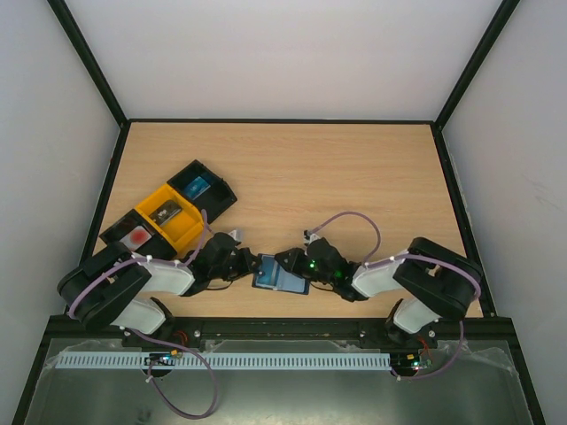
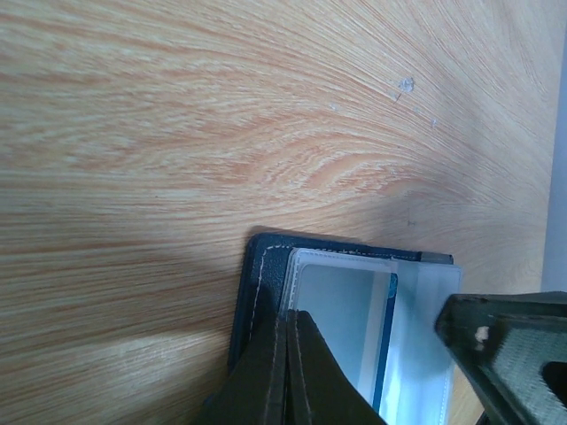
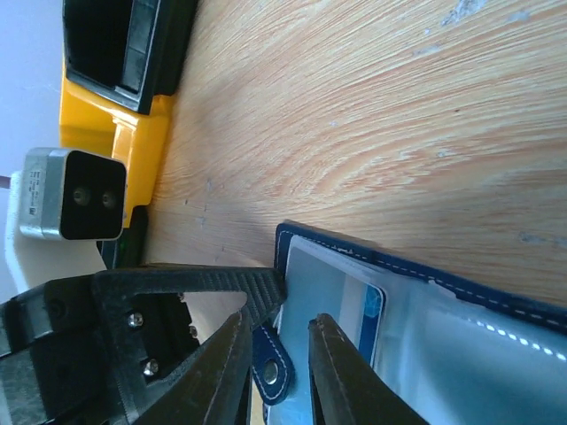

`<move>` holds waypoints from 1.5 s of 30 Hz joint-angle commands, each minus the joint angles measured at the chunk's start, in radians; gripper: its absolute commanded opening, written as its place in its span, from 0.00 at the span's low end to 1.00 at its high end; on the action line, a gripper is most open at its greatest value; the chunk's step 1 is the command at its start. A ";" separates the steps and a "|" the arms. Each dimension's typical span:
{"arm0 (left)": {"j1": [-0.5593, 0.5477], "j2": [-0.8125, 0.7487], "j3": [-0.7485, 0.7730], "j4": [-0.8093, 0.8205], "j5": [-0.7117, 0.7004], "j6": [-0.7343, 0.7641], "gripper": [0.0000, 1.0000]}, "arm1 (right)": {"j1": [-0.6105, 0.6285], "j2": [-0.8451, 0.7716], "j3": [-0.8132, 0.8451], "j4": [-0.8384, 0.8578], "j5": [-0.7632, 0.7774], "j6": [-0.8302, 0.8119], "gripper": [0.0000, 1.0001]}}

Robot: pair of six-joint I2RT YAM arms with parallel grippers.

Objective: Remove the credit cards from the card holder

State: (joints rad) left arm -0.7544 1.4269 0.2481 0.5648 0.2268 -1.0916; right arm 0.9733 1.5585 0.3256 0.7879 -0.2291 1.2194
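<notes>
If the closed left tool [image 2: 365,317] slips off the card holder [image 1: 280,275], the right tool [image 3: 282,323], pinching the closure tab [image 3: 270,367], drags it along.

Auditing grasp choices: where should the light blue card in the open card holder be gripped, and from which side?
Likely its blue-striped edge, approached low from the card holder's fold side: the light blue card lies flat in its slot, so only that edge looks free.
</notes>
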 commanded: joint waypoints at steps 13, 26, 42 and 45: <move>-0.019 0.009 -0.073 -0.112 -0.017 -0.019 0.03 | 0.064 0.088 0.011 0.000 -0.030 0.069 0.19; -0.028 0.002 -0.084 -0.110 -0.027 -0.028 0.03 | 0.074 0.123 -0.022 0.117 0.006 0.062 0.02; -0.026 -0.070 -0.040 -0.230 -0.071 -0.004 0.10 | 0.017 -0.002 -0.078 0.027 0.074 0.013 0.02; -0.026 -0.049 -0.052 -0.197 -0.057 -0.011 0.08 | 0.016 0.001 -0.069 0.019 0.041 -0.004 0.02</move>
State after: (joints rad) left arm -0.7757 1.3365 0.2260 0.4732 0.1738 -1.1091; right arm 0.9955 1.5753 0.2607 0.8410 -0.1806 1.2530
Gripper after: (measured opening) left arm 0.089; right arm 0.024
